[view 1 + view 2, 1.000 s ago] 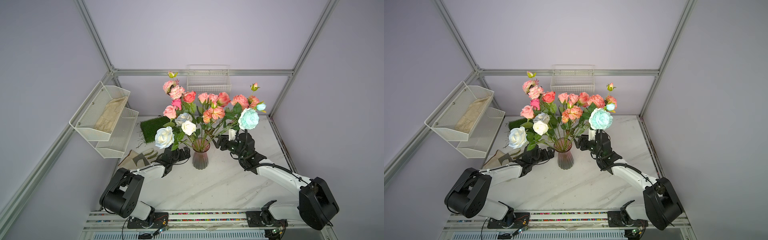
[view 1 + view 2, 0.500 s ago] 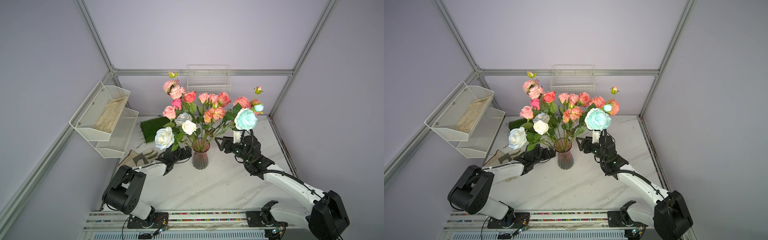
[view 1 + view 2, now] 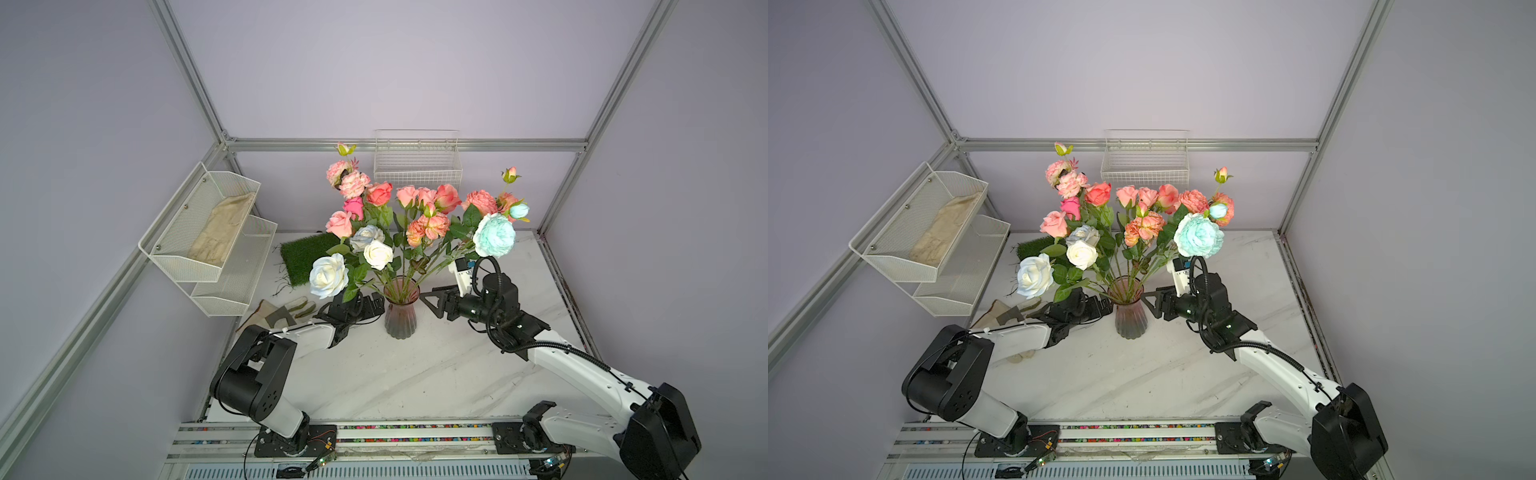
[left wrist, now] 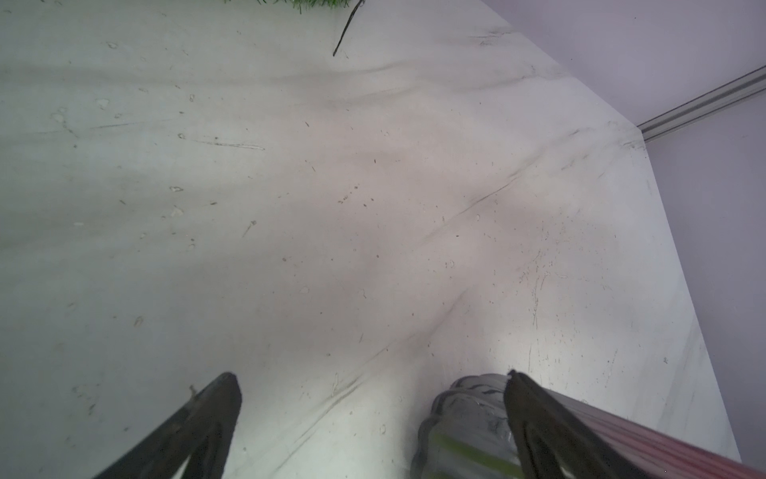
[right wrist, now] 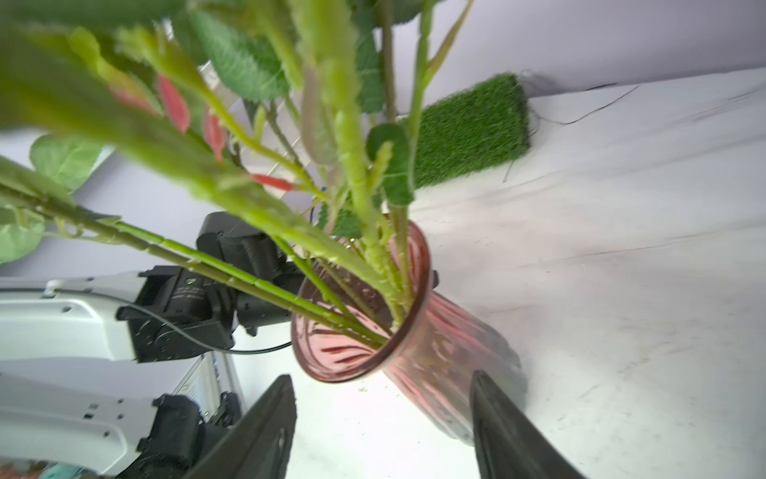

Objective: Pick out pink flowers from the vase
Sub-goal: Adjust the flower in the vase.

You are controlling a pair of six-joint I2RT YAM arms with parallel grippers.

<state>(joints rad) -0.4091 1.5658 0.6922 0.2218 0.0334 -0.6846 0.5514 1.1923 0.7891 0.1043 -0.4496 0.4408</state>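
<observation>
The vase (image 3: 400, 316) (image 3: 1131, 314), ribbed smoky-pink glass, stands mid-table and holds the pink flowers (image 3: 419, 199) (image 3: 1142, 199) on long green stems (image 5: 352, 166). My left gripper (image 3: 369, 306) (image 3: 1098, 305) is low on the table at the vase's left side and open. In the left wrist view (image 4: 373, 381) the vase's base (image 4: 464, 423) sits inside the gap against one finger (image 4: 524, 398). My right gripper (image 3: 432, 300) (image 3: 1152, 300) hangs open just right of the vase's neck. In the right wrist view (image 5: 381, 385) the vase rim (image 5: 356, 369) lies just beyond its fingertips; nothing is held.
White roses (image 3: 328, 276) and a large aqua bloom (image 3: 494, 235) share the vase. A green turf mat (image 3: 299, 253) lies behind it and a glove (image 3: 278, 313) lies to its left. White mesh shelves (image 3: 208, 232) hang at the left, a wire basket (image 3: 417, 162) on the back wall.
My right gripper has moved in toward the vase's neck; the flowers on the right swayed slightly. My left arm has barely moved.
</observation>
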